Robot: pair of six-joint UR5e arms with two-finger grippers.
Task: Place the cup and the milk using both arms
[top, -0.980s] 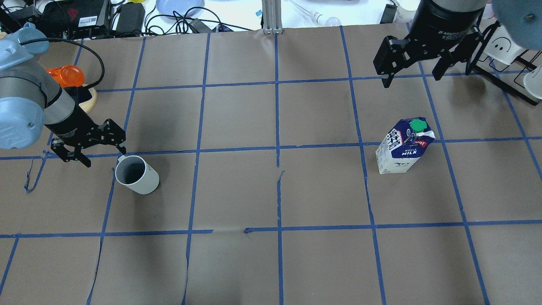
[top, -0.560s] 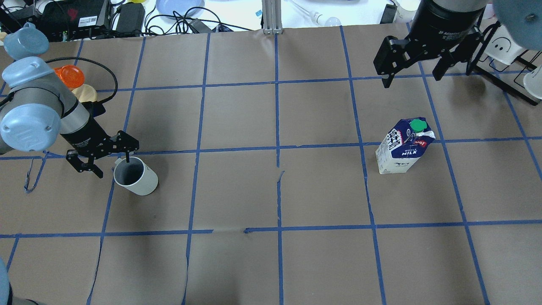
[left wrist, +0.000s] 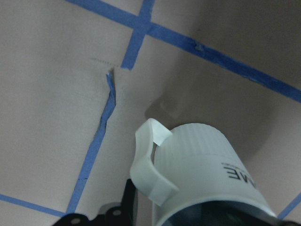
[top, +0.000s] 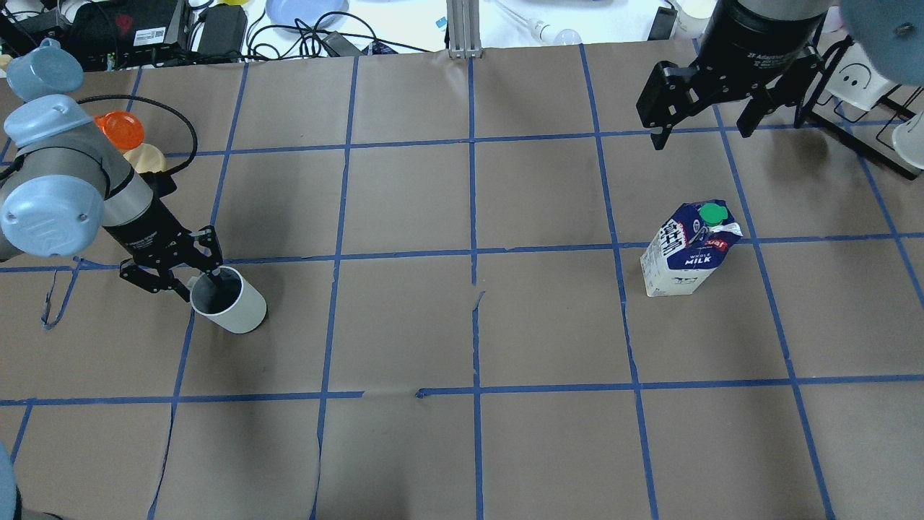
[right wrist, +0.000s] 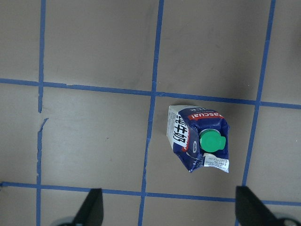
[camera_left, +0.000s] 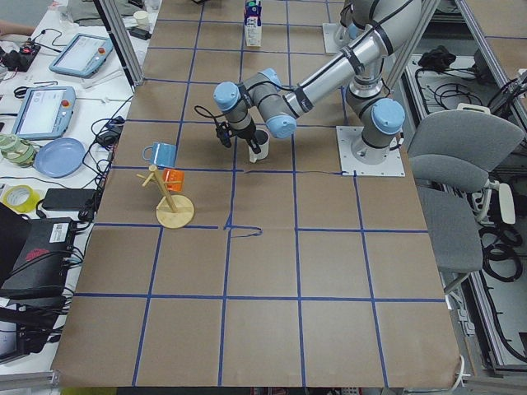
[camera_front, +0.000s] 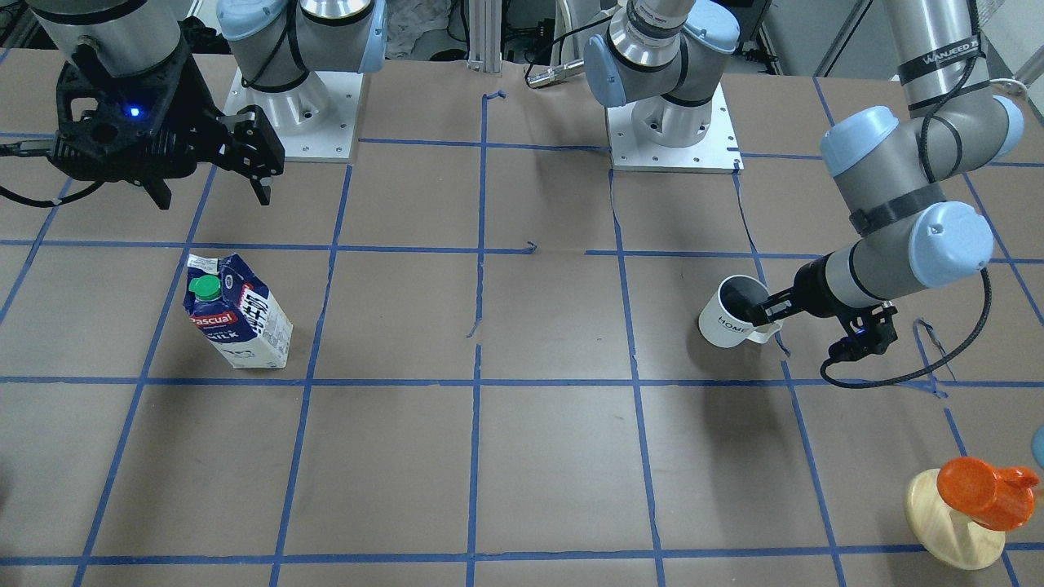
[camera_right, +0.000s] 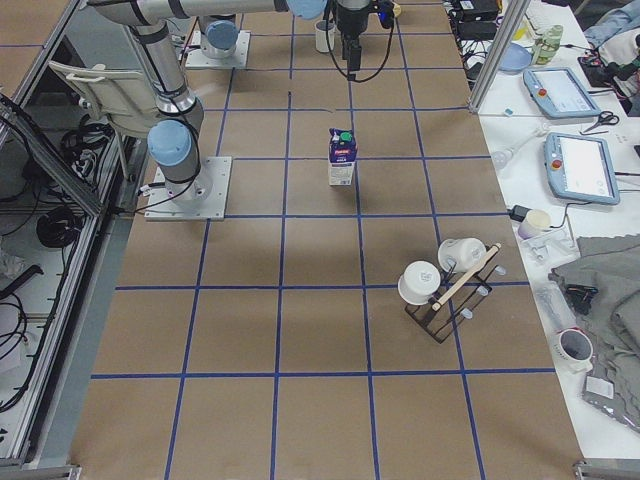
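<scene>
Where left gripper (top: pixel 198 284) straddles cup (top: pixel 242 312) rim — closure hidden, perhaps partial.

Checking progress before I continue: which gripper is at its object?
The left gripper: one finger sits inside the white mug's rim. The right gripper hangs open, clear of the milk carton.

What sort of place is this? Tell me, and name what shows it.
Most likely a robotics lab: the left arm and right arm are bolted to a table gridded with blue tape, and teach pendants lie beside it.
</scene>
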